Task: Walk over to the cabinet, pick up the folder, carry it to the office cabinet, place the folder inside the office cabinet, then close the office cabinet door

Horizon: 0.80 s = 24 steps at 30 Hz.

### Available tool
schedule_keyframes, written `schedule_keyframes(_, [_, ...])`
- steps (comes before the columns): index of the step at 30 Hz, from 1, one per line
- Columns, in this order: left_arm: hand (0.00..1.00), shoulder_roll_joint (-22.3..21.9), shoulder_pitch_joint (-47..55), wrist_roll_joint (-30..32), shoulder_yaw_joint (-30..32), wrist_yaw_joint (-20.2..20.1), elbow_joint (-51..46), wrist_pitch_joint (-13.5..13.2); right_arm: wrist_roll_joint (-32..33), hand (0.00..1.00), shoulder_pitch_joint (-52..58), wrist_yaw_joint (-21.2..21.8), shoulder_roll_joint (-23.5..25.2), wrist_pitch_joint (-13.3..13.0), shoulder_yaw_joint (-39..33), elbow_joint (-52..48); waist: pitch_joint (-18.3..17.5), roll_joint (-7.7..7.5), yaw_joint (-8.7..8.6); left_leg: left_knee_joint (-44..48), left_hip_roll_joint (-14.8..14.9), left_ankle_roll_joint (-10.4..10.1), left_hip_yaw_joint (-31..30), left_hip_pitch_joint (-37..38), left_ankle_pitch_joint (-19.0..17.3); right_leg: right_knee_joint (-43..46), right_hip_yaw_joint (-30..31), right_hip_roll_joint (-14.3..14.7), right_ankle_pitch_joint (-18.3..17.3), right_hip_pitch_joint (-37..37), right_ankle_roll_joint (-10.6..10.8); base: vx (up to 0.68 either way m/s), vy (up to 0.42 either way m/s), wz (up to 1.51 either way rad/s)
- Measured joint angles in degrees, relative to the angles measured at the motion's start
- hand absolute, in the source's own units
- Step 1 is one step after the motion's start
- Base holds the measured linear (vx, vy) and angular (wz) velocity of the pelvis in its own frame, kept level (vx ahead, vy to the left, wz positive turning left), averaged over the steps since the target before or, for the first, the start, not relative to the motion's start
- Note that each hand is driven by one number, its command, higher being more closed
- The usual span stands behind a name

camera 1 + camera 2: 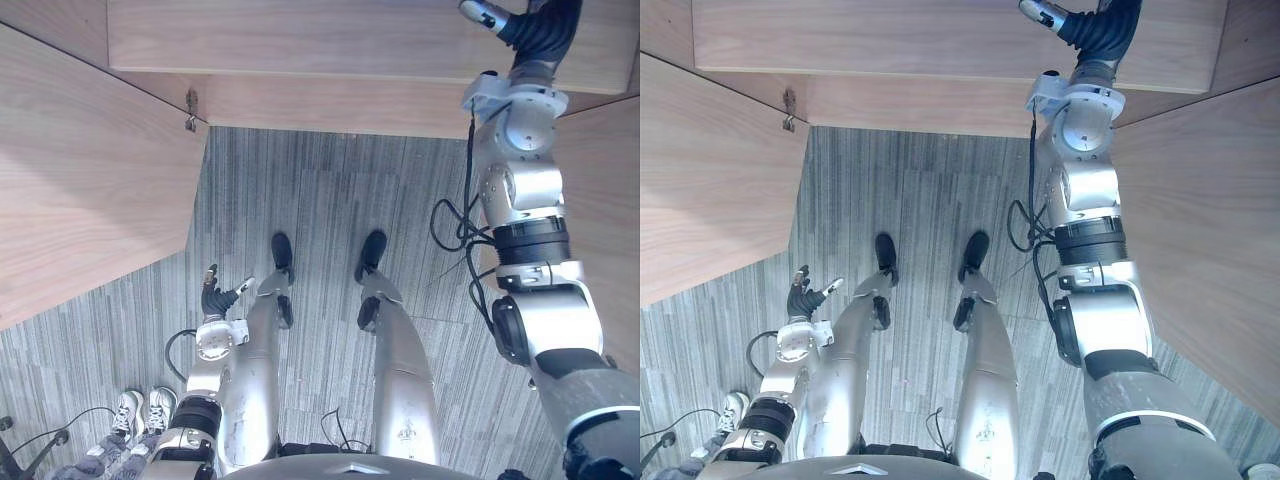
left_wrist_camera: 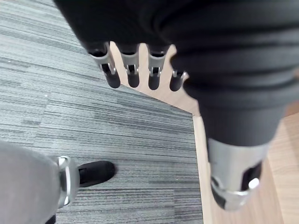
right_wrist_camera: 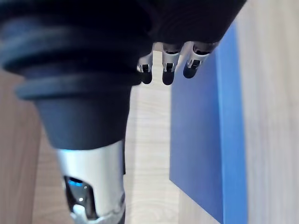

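We see R hand [image 1: 498, 18] up over the wooden cabinet [image 1: 300, 40], fingers straight, gripping nothing. Its tips are at the edge of the blue folder [image 3: 201, 140], which stands upright in the cabinet. L hand [image 1: 216, 297] hangs low over the carpet [image 1: 330, 190], fingers relaxed, empty.

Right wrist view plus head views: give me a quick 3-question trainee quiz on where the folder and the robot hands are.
1. Choose: the blue folder stands on A) grey carpet, B) a pale wooden surface, C) a metal tray.
2. True or false: the left robot hand holds the folder.
3. Fill in: the right robot hand has its fingers ____, not curled round the folder.
Key: 1 B; 2 false, it hangs low, open and empty; 3 straight.
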Motion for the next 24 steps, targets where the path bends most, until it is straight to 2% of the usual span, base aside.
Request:
schedule_keyframes(3, [0.00, 0.34, 0.02, 1.92, 0.01, 0.05, 0.03, 0.01, -11.93, 0.00, 1.51, -1.66, -0.25, 3.03, 0.52, 0.06, -0.46, -0.86, -0.14, -0.76, -0.03, -0.07, 0.39, 0.47, 0.06, -0.29, 0.19, 0.03, 0.01, 0.04, 0.02, 0.04, -0.030, -0.03])
schedule_keyframes(4, [0.00, 0.40, 0.03, 2.85, 0.02, 0.10, 0.05, 0.02, -16.03, 1.00, 2.72, -1.88, -0.28, 4.30, 0.73, 0.13, -0.73, -1.29, -0.14, -1.06, -0.02, -0.14, 0.46, 0.58, 0.21, -0.43, 0.16, 0.06, 0.02, 0.04, 0.02, 0.05, -0.033, 0.00])
schedule_keyframes(7, [0.00, 0.30, 0.02, 4.92, -0.03, 0.34, 0.06, 0.02, -26.07, 1.00, 3.55, -1.86, -1.08, 7.23, 3.22, 0.68, -0.90, -1.62, -0.26, -0.94, -0.02, -0.10, 0.45, 0.57, 0.27, -0.51, 0.10, 0.06, 0.08, 0.03, 0.07, 0.06, -0.030, 0.01])
schedule_keyframes(10, [0.00, 0.48, 0.02, 5.96, 0.03, 1.21, 0.06, 0.03, -32.34, 1.00, 3.27, -1.77, -1.45, 8.10, 5.31, 1.63, -0.90, -1.62, -0.17, -0.92, -0.01, -0.09, 0.38, 0.50, 0.25, -0.50, 0.03, 0.07, 0.06, 0.01, 0.07, 0.05, -0.023, 0.01])
schedule_keyframes(13, [0.00, 0.51, 0.01, 5.98, 0.02, 1.24, 0.05, 0.02, -34.01, 1.00, 1.69, -1.70, -1.86, 8.98, 7.64, 5.10, -0.90, -1.62, -0.15, -0.78, -0.01, -0.12, 0.26, 0.15, 0.19, -0.45, -0.09, 0.06, -0.03, -0.22, 0.10, 0.01, -0.009, 0.01])
schedule_keyframes(16, [0.00, 1.01, 0.01, 5.97, 0.04, 1.46, 0.05, 0.01, -35.71, 1.00, 0.18, -1.65, -4.22, 9.51, 10.66, 6.11, -0.95, -1.73, 0.08, -0.43, 0.00, -0.32, 0.08, -2.16, -0.26, 0.29, -0.26, -0.08, -0.34, -2.39, 0.08, 0.01, -0.020, 0.03])
schedule_keyframes(18, [0.00, 1.47, -0.01, 5.96, 0.02, 1.56, -0.10, 0.05, -37.53, 1.00, -3.23, -1.52, -5.25, 9.97, 12.62, 10.16, -0.98, -1.77, 0.00, 0.35, 0.03, -0.05, -0.01, -4.14, 0.31, 0.99, -0.39, -0.21, -0.28, -4.38, 0.01, 0.03, -0.019, 0.04])
schedule_keyframes(24, [0.00, 1.53, 1.42, 5.92, -0.03, 1.59, -4.73, -0.25, -37.44, 1.00, -6.27, 0.43, -7.98, 10.22, 14.19, 13.27, -0.97, -1.79, 0.50, 1.50, -0.25, -0.06, -1.11, -6.61, 0.27, 3.89, -1.28, -1.16, -1.72, -6.82, -0.22, 0.03, -0.015, 0.11])
